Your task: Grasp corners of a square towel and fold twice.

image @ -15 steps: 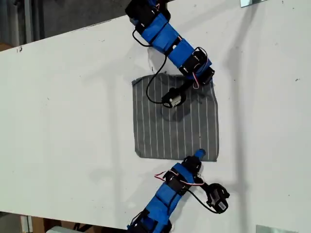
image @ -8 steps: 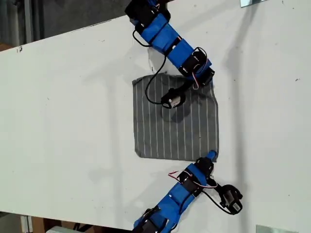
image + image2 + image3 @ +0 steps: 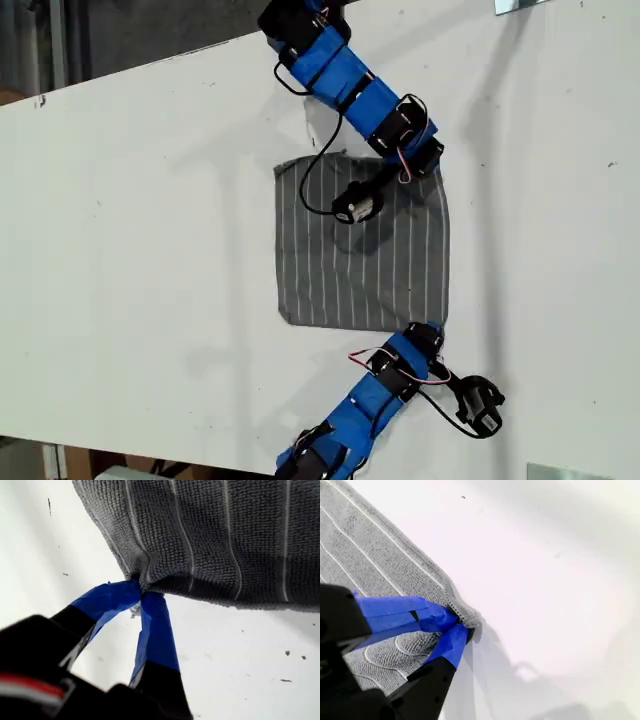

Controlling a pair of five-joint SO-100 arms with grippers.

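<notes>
— How's the light?
— Bright and even; the white table (image 3: 150,250) nearly washes out in both wrist views.
— Shadows?
— Soft grey ones trail the arms in the exterior view, and one lies under the towel (image 3: 210,535) edge.
— Focus?
— The towel's weave is sharp up close; the dark gripper bodies nearest each wrist lens blur.

The towel (image 3: 362,245) is a dark grey square of looped cloth with thin white parallel stripes, lying spread and nearly flat on the white table (image 3: 150,200) near the middle of the exterior view. Its stripes run from the view's top to its bottom. One corner (image 3: 142,586) is bunched and lifted slightly, the edge beside it raised off the surface. Another corner (image 3: 465,616) is puckered into a small fold.
</notes>
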